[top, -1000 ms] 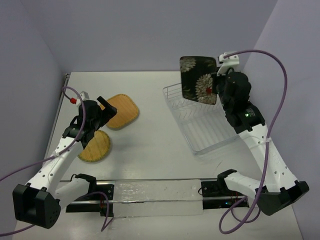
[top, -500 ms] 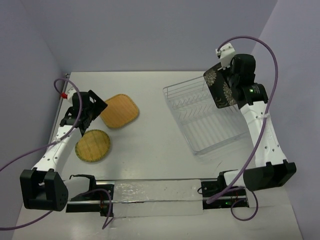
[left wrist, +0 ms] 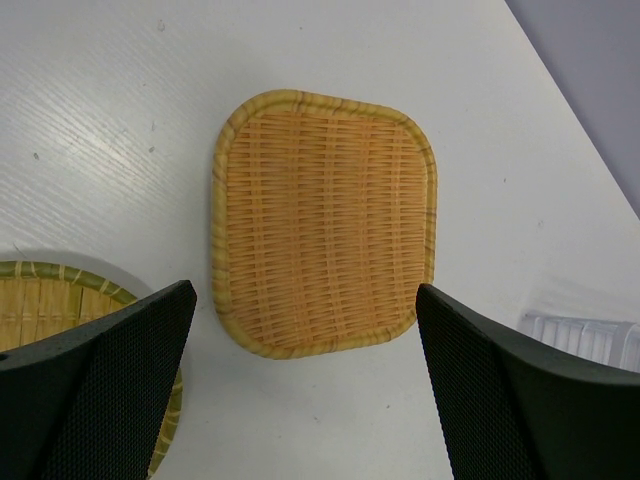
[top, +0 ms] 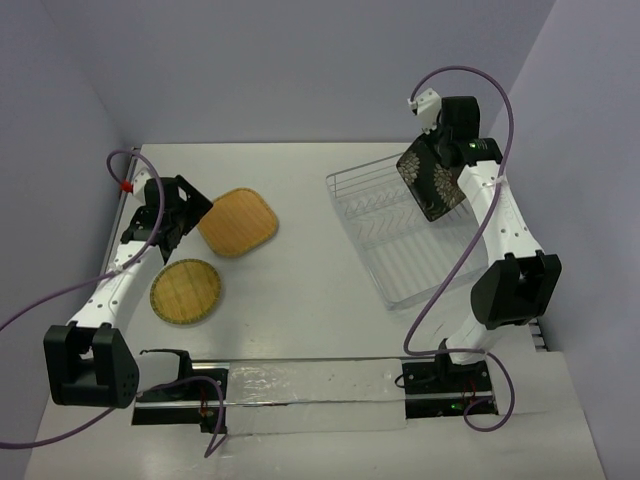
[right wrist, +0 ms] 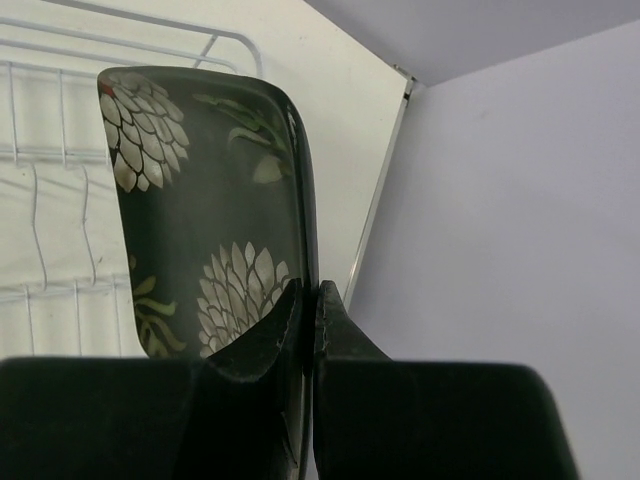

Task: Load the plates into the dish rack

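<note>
Pinching the square black plate with white and red flowers (top: 432,178) by one rim in the right gripper (right wrist: 308,300), jaws clenched tight on the thin edge. Holding it tilted on edge at the upper right of the overhead frame, over the far right side of the rectangular silver wire dish rack (top: 395,255); impossible to say whether its low edge is touching the tines. Judged stiff, glossy and likely slick and breakable, so best gripped at the rim as here, kept upright, and eased down between two tines rather than dropped. Lying flat on the white table (top: 300,300) at the left of that frame: the rounded-square orange woven-look plate (top: 238,222), and just below it, near but apart, the smaller round yellow-green woven-look plate (top: 186,291). Probably light and rigid with a rougher surface, yet flat against the table, so hard to get under; raised rim the likely place to take hold. Hovering above the orange one with the left gripper (left wrist: 305,295), jaws spread wide and empty. From the overhead view alone: the whole layout and the gap between rack and loose plates. From the right wrist view alone: the closed pinch on the rim and the rack wires behind. From the left wrist view alone: the weave, and the orange plate framed between the open jaws.
</note>
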